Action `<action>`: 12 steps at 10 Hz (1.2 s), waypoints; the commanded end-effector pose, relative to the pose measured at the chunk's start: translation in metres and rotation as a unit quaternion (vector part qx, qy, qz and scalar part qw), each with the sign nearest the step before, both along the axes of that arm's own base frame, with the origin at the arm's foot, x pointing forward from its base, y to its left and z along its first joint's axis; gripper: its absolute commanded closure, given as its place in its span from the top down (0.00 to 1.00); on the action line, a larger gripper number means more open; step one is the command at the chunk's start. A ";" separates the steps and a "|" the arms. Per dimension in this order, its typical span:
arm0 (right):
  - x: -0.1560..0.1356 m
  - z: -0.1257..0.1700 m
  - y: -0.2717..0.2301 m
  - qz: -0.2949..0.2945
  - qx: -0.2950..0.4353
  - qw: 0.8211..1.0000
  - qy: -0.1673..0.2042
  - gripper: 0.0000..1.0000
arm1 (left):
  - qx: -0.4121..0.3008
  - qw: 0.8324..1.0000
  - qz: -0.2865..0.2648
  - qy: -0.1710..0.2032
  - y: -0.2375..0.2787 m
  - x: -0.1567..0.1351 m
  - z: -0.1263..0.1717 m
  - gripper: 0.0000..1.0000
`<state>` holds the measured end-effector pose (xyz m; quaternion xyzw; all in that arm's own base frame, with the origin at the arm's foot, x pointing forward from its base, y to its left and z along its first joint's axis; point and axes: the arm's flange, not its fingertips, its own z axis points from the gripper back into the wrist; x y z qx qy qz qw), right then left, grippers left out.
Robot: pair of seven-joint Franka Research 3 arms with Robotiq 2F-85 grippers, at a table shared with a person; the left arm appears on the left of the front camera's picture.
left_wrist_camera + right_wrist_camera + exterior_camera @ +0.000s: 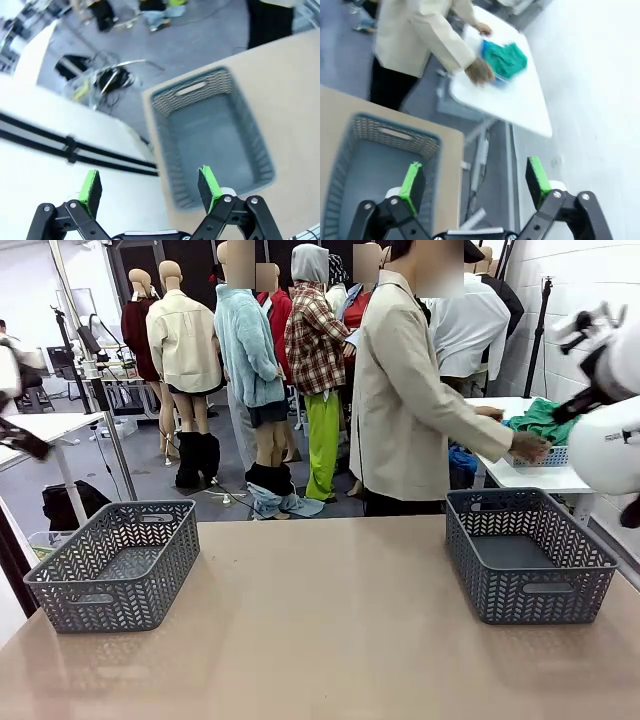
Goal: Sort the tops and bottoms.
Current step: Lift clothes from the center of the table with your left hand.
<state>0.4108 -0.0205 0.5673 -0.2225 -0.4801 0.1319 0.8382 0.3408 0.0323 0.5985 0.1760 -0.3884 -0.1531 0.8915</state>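
One green bottom (505, 57) lay far ahead of the right pincer (475, 180), on a side table (525, 110) under a person's hand (480, 71). Right pincer and left pincer (150, 182) hung spread and empty, each over the edge of one of two grey baskets (190, 90). Step in hand, by judgement: awaiting garments; the next move probably called for one brought within reach.

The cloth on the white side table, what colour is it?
The cloth is teal-green; the right wrist view shows it best.

Tabletop (330, 640) centre lay bare between baskets. Left basket (115, 565) walled 9 o'clock edge, right basket (528, 555) 3 o'clock; interiors open from above. Open air separated left gripper (149, 182) from left basket. Person (400, 400) blocked far 1 o'clock.
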 end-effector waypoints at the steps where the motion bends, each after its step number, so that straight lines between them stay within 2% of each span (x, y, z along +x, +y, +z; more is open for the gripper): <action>1: -0.007 -0.028 -0.026 -0.075 0.039 0.996 -0.020 1.00 | -0.012 0.998 0.058 0.005 0.044 -0.027 -0.020 1.00; 2: -0.017 -0.038 -0.055 -0.099 0.059 0.993 -0.024 1.00 | -0.031 0.997 0.067 0.014 0.066 -0.038 -0.027 1.00; 3: -0.021 -0.051 -0.075 -0.117 0.077 0.990 -0.020 1.00 | -0.060 0.997 0.051 0.027 0.082 -0.042 -0.034 1.00; 5: -0.027 -0.060 -0.083 -0.113 0.099 0.989 -0.009 1.00 | -0.090 0.992 0.041 0.082 0.093 -0.035 -0.053 1.00; 6: -0.006 -0.033 -0.094 -0.123 0.074 0.990 0.001 1.00 | -0.057 0.995 0.074 0.035 0.098 -0.025 -0.013 1.00; 12: -0.006 -0.033 -0.094 -0.123 0.074 0.990 0.001 1.00 | -0.057 0.995 0.074 0.035 0.098 -0.025 -0.013 1.00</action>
